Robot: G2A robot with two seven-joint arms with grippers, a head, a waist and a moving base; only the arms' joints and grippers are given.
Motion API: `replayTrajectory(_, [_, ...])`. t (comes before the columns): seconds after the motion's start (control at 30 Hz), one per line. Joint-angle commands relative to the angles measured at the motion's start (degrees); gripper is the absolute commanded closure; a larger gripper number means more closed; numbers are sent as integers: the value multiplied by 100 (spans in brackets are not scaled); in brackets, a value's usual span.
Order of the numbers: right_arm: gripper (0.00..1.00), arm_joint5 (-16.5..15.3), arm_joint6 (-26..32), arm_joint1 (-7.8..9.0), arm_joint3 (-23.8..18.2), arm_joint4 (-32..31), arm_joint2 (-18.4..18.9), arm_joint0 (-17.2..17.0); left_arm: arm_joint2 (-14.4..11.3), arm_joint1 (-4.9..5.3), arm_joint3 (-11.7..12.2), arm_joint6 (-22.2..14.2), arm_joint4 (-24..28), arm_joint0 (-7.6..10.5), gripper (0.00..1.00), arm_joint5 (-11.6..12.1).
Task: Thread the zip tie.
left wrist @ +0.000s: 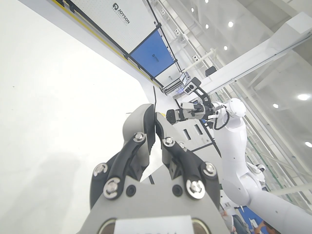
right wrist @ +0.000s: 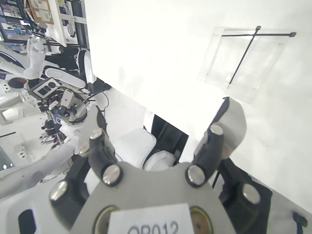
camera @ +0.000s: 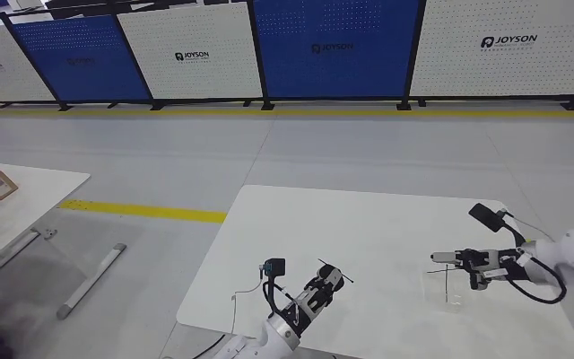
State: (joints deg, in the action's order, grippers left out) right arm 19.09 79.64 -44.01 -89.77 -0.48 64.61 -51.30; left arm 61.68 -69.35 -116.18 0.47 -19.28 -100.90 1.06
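My left gripper (left wrist: 154,116) is shut on a thin black zip tie (left wrist: 154,96), whose free end sticks out past the fingertips. In the top view this gripper (camera: 332,275) hovers over the near middle of the table with the tie (camera: 339,272) lying slantwise across it. My right gripper (right wrist: 162,113) is open with nothing between its fingers. It hangs in the top view (camera: 437,258) just above a clear tray (camera: 448,301) at the right of the table. Two more black zip ties (right wrist: 245,52) lie crossed on that tray (right wrist: 219,57).
The white table (camera: 359,233) is bare apart from the tray. Its left and near edges drop to grey floor with a yellow line (camera: 143,211). Another white table (camera: 36,193) stands at far left, and blue and white panels (camera: 332,45) line the back.
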Motion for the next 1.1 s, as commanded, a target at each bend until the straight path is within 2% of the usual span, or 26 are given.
replayTrajectory(0.0, [0,-3,0,-1,1,2,2,-2,0,0,0,0,0,0,100,0])
replayTrajectory(0.47, [0,-3,0,-1,1,2,2,-2,0,0,0,0,0,0,100,0])
replayTrajectory(0.5, [0,8,-140,-3,31,11,19,-35,0,0,0,0,0,0,100,0])
replayTrajectory(0.6, [0,39,-274,36,145,-366,103,21,0,0,0,0,0,0,100,0])
replayTrajectory(0.7, [0,39,0,79,374,-676,121,222,0,0,0,0,0,0,100,0])
replayTrajectory(0.83, [0,39,0,139,516,-1140,-271,524,0,0,0,0,0,0,100,0])
replayTrajectory(0.9, [0,39,0,155,769,-1411,-793,800,0,0,0,0,0,0,100,0])
replayTrajectory(0.93, [0,39,0,150,891,-1432,-916,934,0,0,0,0,0,0,100,0])
replayTrajectory(1.07, [0,39,0,150,891,-1432,-916,934,0,0,0,0,0,0,100,0])
